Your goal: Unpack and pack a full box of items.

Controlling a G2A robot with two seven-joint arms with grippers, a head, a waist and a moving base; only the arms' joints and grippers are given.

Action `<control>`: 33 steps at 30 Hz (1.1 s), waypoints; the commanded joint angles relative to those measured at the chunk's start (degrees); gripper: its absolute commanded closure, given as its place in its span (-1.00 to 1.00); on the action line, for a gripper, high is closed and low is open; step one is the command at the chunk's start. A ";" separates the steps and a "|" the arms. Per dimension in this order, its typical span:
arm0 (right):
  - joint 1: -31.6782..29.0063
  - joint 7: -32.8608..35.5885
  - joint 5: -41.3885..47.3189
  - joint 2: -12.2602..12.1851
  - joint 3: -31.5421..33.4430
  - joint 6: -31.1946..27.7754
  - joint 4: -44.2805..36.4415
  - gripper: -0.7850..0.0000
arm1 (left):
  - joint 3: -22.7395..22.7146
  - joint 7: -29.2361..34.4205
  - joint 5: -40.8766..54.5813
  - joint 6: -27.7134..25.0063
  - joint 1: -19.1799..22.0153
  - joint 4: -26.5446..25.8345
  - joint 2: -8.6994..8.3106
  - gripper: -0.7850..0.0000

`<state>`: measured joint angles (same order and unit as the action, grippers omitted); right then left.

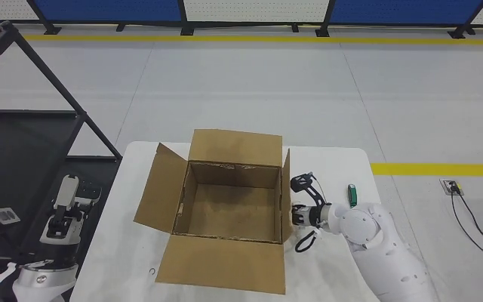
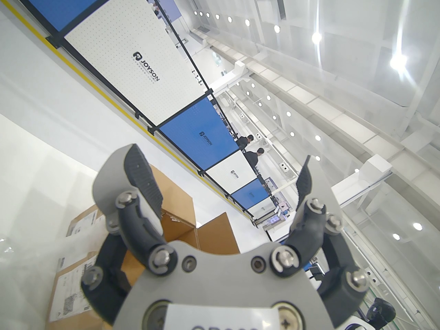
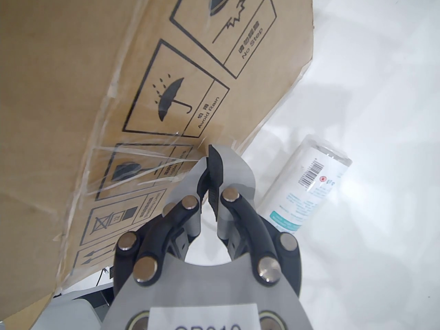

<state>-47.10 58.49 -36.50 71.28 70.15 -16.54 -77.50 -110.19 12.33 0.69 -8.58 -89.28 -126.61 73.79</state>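
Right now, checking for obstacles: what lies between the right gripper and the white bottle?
Nothing: bare white table between right gripper and bottle, per the right wrist view.

One cardboard box [image 1: 234, 147], one white bottle [image 3: 309, 183], one table [image 1: 332, 162].

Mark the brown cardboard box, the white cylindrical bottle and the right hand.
brown cardboard box [image 1: 223, 266], top view, near flap
white cylindrical bottle [image 3: 307, 184], right wrist view, label
right hand [image 3: 210, 168], right wrist view, between fingertips

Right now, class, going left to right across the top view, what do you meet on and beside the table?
Left tool → cardboard box → right tool → small green item → floor socket.
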 commanded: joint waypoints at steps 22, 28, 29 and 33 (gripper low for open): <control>-4.02 5.94 -7.13 -1.58 4.02 14.91 -13.68 -1.00 | 0.00 0.00 0.00 0.00 0.00 0.00 0.00 -1.00; -4.02 5.94 -7.13 -1.58 4.02 14.91 -13.68 -1.00 | 0.00 0.00 0.00 0.00 0.00 0.00 0.00 -1.00; -4.02 5.94 -7.13 -1.58 4.02 14.91 -13.68 -1.00 | 0.00 0.00 0.00 0.00 0.00 0.00 0.00 -1.00; -4.02 5.94 -7.13 -1.58 4.02 14.91 -13.68 -1.00 | 0.00 0.00 0.00 0.00 0.00 0.00 0.00 -1.00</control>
<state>-51.12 64.43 -43.63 69.71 74.17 -1.64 -91.18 -110.19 12.33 0.69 -8.58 -89.28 -126.61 73.79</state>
